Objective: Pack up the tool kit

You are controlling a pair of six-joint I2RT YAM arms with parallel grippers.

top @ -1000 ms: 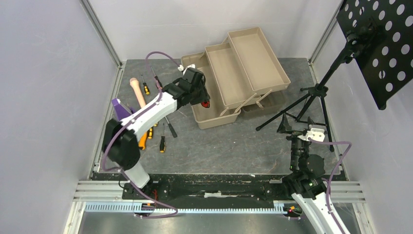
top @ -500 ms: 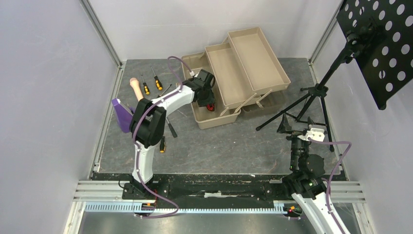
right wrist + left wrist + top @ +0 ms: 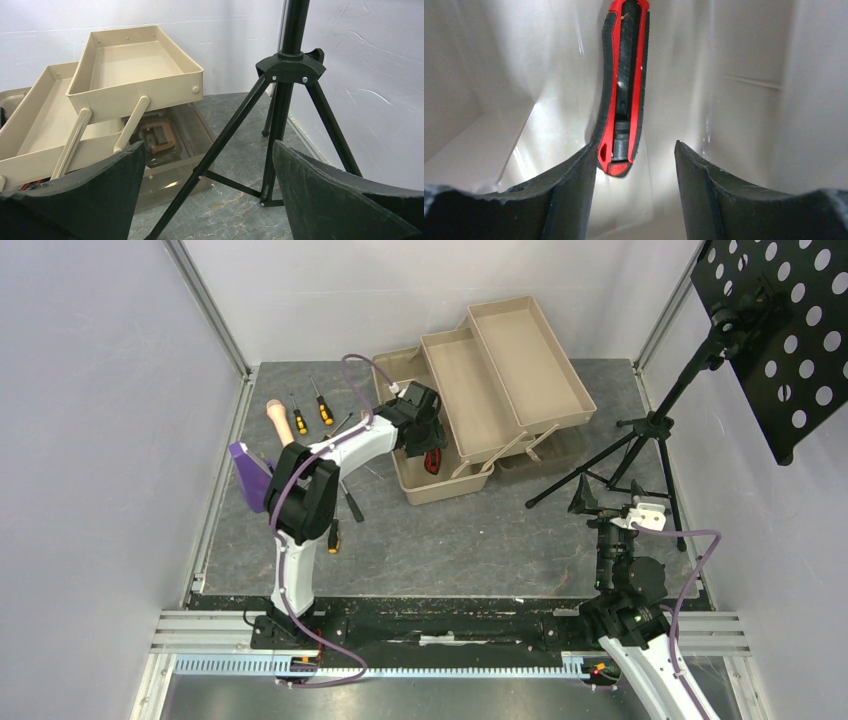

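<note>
Left gripper (image 3: 635, 148) spread inside the toolbox (image 3: 749, 100), the knife (image 3: 624, 85) lying ungripped between and ahead of its fingers. Right gripper (image 3: 207, 146) spread wide.

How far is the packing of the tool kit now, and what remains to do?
Done: the utility knife lies inside the bottom compartment of the toolbox. In hand: the left fingers stand apart, its end between them, not clamping it; the right fingers are open, holding nothing. Left: several orange-and-black screwdrivers lie on the table, and the toolbox stands open.
</note>
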